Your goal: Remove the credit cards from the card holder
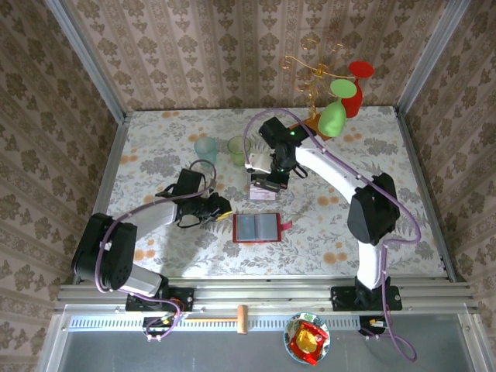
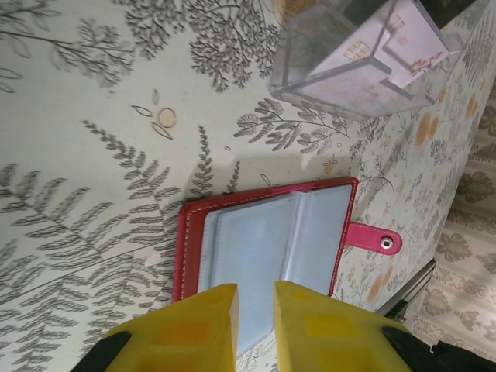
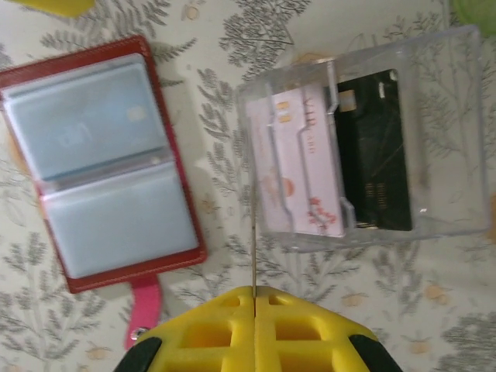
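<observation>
1. The left gripper [image 2: 254, 301] hangs over the near edge of the card holder [image 2: 263, 232]. Its fingers are a little apart and hold nothing. A crooked push could slide the holder away.
2. One red holder lies open on the table [image 2: 93, 116]. One tucked card [image 3: 85, 128] shows faintly inside.
3. The right gripper [image 3: 254, 298] squeezes one thin card [image 3: 254, 232] over the clear box [image 3: 442, 170]. The card could slip and miss.
4. The one box has two cards inside: a pink card [image 3: 298, 163] and a black card [image 3: 376, 147].

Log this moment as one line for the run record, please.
wallet open flat | right claw shut on thin card above clear tray | left claw slightly open over wallet edge
</observation>
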Available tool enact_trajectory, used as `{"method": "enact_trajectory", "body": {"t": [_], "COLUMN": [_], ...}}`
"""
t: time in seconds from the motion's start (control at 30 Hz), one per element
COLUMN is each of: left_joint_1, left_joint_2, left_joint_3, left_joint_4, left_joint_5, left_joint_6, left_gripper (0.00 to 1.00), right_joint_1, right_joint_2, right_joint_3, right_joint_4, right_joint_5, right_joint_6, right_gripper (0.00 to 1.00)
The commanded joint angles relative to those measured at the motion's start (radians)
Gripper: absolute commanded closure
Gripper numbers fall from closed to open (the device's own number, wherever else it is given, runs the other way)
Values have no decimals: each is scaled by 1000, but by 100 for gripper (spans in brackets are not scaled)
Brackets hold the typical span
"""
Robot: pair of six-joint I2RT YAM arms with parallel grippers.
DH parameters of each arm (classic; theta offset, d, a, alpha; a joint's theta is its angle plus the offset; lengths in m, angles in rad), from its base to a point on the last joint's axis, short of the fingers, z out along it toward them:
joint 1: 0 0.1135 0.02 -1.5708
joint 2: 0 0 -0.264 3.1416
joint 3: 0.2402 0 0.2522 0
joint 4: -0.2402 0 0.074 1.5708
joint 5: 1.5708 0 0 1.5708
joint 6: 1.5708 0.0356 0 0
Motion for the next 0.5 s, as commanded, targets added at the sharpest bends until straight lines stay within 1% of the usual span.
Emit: {"method": "enact_trajectory", "body": {"t": [0.0,0.47], "left_joint_1": [11,34], "left_joint_2": [-33,-72], "left_joint_3": [-15,-31], "left_joint_4": [-29,-41], "left_joint_5": [-2,-18], "left_joint_6": [21,0], "left_gripper": [79,79], "right_joint_1": [-6,-44], "right_joint_2": [64,272], "right_joint_3": [105,421], "right_joint_4": [-116,-230], "right_joint_5": [53,35], "right_joint_6": [-84,-144], "right_gripper": [100,100]}}
